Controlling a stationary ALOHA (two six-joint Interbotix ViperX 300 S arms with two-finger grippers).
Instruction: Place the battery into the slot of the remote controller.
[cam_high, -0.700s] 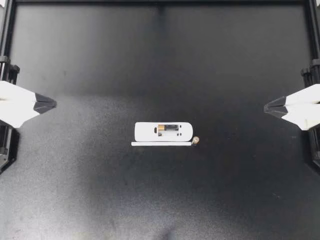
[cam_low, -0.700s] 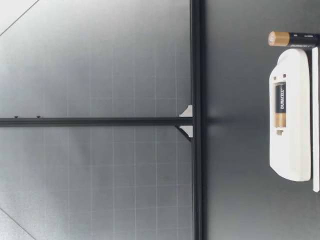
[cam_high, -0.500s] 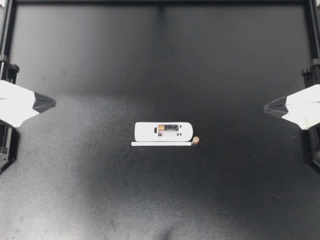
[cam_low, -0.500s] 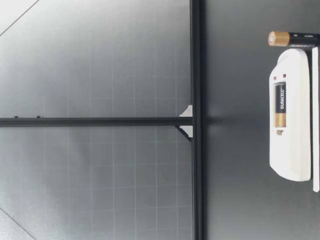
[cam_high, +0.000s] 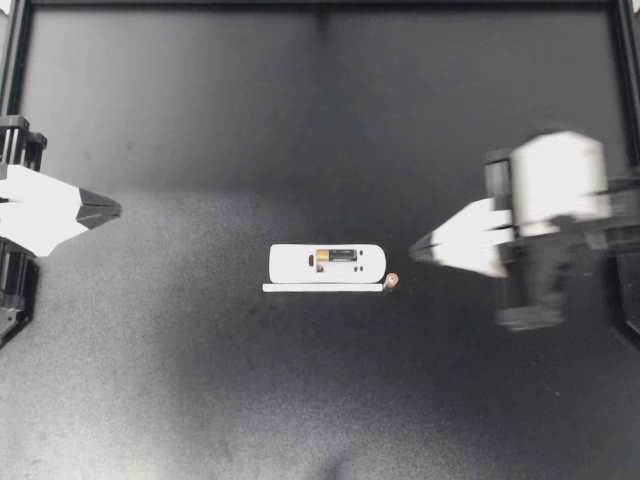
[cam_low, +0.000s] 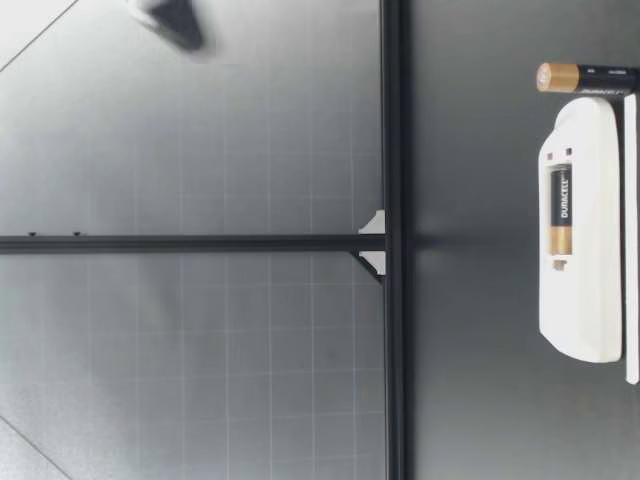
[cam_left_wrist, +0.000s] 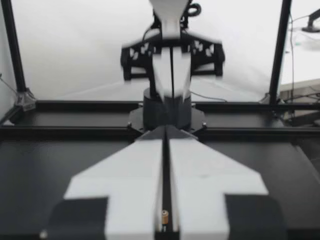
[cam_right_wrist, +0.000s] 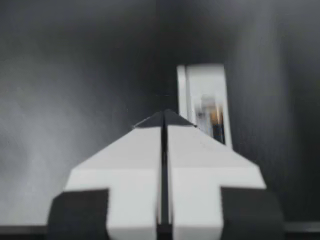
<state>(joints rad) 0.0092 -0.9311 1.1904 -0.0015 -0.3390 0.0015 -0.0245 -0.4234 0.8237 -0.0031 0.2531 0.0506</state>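
White remote (cam_high: 300, 265); loose battery (cam_high: 391, 282) just beside it. Right hand (cam_high: 415, 250) closed, near remote: unless widened, may knock battery away.

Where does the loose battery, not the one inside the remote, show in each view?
Top: loose battery just off the remote, at its end.
Low: battery upright beside the remote's end.
Left wrist: probably the gold speck in my left gripper's slit.
Right wrist: not visible.
Landmark: the white remote, in top, low and right wrist.
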